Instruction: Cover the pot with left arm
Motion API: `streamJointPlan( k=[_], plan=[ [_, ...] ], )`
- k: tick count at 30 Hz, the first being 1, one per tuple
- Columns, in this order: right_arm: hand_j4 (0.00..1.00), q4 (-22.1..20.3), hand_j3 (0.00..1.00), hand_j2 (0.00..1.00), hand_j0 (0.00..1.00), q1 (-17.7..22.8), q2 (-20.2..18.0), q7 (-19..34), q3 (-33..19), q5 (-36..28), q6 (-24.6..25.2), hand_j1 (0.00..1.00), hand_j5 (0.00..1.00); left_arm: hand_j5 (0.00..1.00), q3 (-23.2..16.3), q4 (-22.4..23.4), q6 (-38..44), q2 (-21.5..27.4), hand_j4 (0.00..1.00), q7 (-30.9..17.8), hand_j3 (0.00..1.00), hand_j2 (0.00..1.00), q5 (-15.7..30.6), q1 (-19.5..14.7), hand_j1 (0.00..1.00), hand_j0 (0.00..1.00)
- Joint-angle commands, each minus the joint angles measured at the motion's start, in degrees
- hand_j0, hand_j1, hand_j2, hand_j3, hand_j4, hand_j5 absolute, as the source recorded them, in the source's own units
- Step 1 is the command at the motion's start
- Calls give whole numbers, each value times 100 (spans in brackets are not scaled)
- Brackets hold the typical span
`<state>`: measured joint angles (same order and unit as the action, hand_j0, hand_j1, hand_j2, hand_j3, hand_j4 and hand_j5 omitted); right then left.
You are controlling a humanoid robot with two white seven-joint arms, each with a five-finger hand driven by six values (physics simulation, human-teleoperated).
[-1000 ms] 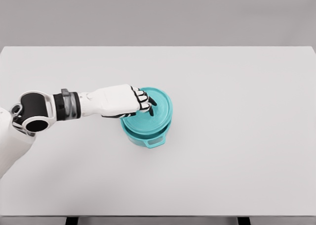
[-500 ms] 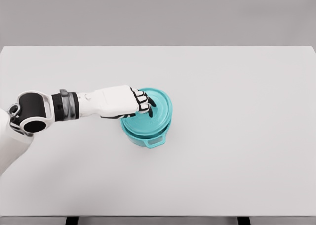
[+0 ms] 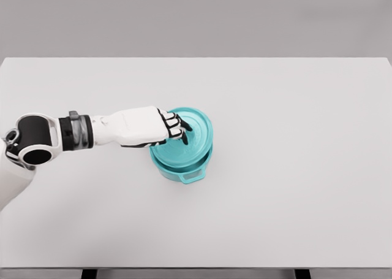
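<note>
So the teal pot (image 3: pixel 184 167) sits a bit left of the frame's center on the white desk (image 3: pixel 294 168), with the teal lid (image 3: pixel 193 141) held just above it. The left robot hand (image 3: pixel 147 126) reaches in from the left, fingers (image 3: pixel 174 127) curled onto the lid's middle, gripping it there.

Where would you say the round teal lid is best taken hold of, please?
By the centre of its top, from above. The round teal lid is held just above the teal pot, where its thin rim offers little side purchase. The left hand already has its fingers curled there; whether there is a knob underneath cannot be seen.
</note>
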<state>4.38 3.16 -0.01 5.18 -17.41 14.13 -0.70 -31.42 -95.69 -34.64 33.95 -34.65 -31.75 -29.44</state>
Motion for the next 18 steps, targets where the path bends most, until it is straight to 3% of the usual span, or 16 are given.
streamJointPlan(
  k=[1, 13, 18],
  plan=[
    [100, 2, 100, 100, 100, 0, 1, 1, 1, -7, 0, 100, 100, 47, -13, -29, -36, 59, 47, -35, 47, 47, -7, 0, 47, 47],
    [100, 2, 100, 100, 100, 0, 1, 1, 1, 2, 0, 100, 100, 48, -48, 15, -36, 50, 48, -35, 48, 48, -15, 35, 48, 48],
    [100, 2, 100, 100, 100, 0, 1, 1, 1, 2, 0, 100, 100, 47, -233, 50, -36, 59, 47, -35, 47, 47, -33, 26, 47, 47]
  ],
)
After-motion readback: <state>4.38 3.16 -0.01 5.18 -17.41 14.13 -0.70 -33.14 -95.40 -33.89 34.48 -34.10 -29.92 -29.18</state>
